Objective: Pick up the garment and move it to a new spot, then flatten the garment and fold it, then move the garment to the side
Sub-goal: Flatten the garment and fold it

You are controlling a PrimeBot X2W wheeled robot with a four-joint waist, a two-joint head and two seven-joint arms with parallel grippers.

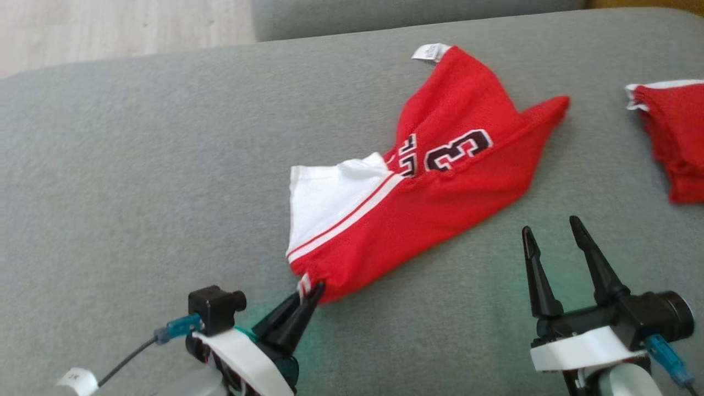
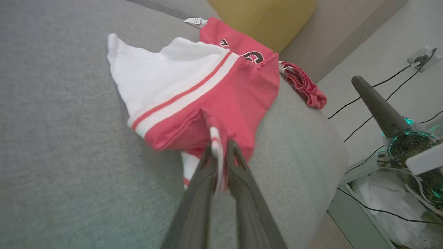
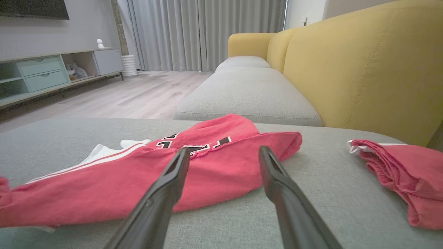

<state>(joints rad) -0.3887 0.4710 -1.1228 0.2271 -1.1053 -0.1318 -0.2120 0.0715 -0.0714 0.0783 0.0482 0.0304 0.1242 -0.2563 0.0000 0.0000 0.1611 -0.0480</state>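
Clamping the striped near corner of the garment (image 1: 440,181) with the left gripper (image 1: 309,290), tips pressed together on the cloth, low and left of centre in the head view. From the left wrist view, pinching a thin red-and-white band between the two dark fingers (image 2: 195,204) at the bottom middle of the frame, with the cloth drawn up into a ridge just above the tips.

Lying rumpled on the grey cushion (image 1: 137,192), stretching from the bottom centre of the head view up toward the upper right: red mesh, a white panel edged with red stripes near the centre, a black-and-white number at the middle, a white label (image 1: 432,52) at the top end.

Holding the right gripper (image 1: 551,224) spread wide apart at the lower right of the head view, just beside the garment's right edge and clear of it.

Resting at the far right edge of the same frame, well apart from the first piece, a second red piece of clothing (image 1: 674,137).

Showing a yellow backrest (image 3: 363,69) at the upper right of the right wrist view and a wooden floor (image 3: 138,90) at the left.
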